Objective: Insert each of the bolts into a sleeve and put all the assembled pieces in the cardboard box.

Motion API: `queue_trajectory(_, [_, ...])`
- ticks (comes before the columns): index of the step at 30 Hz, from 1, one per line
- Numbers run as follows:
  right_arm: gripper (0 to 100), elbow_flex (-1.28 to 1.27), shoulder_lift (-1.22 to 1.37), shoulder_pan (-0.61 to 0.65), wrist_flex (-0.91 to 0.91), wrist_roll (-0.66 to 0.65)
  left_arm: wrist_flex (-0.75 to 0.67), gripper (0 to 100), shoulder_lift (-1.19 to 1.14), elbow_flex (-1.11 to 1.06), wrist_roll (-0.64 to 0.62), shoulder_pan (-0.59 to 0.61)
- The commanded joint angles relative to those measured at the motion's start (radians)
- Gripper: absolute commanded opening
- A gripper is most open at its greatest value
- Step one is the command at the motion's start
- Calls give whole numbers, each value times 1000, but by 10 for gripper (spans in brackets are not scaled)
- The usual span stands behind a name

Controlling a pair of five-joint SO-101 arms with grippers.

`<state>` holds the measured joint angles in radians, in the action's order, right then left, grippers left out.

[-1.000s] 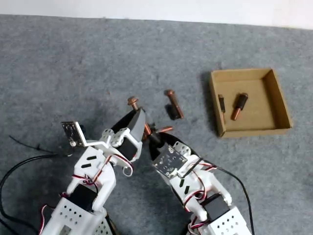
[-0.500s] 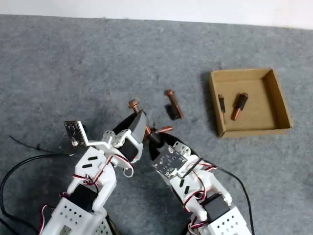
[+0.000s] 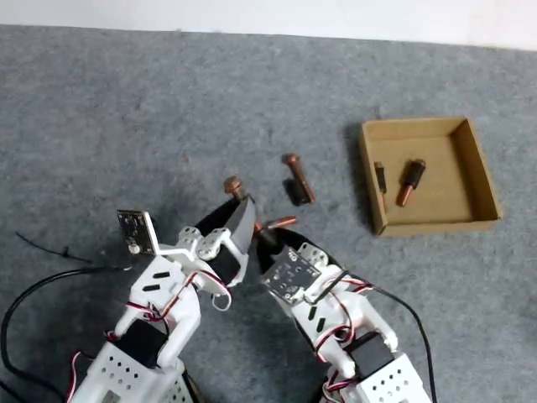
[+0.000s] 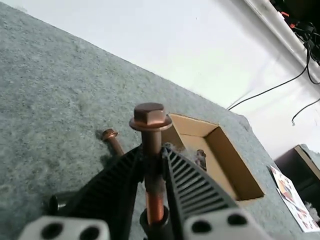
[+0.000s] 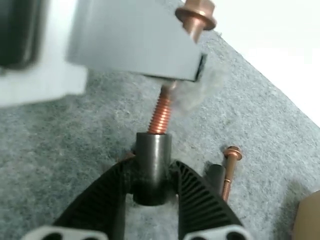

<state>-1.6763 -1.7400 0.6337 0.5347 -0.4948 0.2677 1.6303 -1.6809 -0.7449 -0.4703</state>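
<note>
My left gripper (image 4: 151, 150) (image 3: 245, 215) is shut on a copper bolt (image 4: 150, 120) (image 3: 233, 185), held head up. The bolt's threaded tip (image 5: 160, 117) meets the top opening of a black sleeve (image 5: 152, 165) (image 3: 266, 238), and my right gripper (image 5: 150, 176) is shut on that sleeve well above the mat. A loose bolt (image 3: 296, 175) (image 5: 230, 162) lies beside another black sleeve (image 3: 294, 194) (image 5: 215, 175) in the middle of the mat. The cardboard box (image 3: 478, 172) (image 4: 225, 165) at the right holds an assembled bolt and sleeve (image 3: 410, 180) and a thinner piece (image 3: 380, 185).
A short copper shaft (image 3: 282, 222) pokes out on the grey mat (image 3: 126, 126) right beside the two grippers. Black cables (image 3: 33, 281) trail at the lower left. The mat runs wide and bare to the left and back.
My left arm has shifted a little right and toward the right gripper, carrying the bolt head closer to the sleeve. The right arm has kept still.
</note>
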Motion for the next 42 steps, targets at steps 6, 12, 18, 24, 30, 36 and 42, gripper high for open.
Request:
queue_trajectory(6, [5,-107,-25,-56,-36,68,41,4,5,-24,11,-27])
queue_trajectory(12, [5,-108,-25,-51,-36,68,41,4,5,-18,-51,21])
queue_trajectory(18, [5,-107,-25,-48,-38,66,38,4,7,-2,-112,87])
queue_trajectory(24, [5,-114,-24,-48,-122,66,40,4,5,1,-153,85])
queue_trajectory(30, [5,-114,-22,-10,-119,8,117,4,-2,45,-152,12])
queue_trajectory(36, [5,-114,-21,-7,-119,-12,175,5,2,67,-98,-30])
queue_trajectory(42, [5,-114,-21,-10,-119,-12,180,77,2,67,-87,-31])
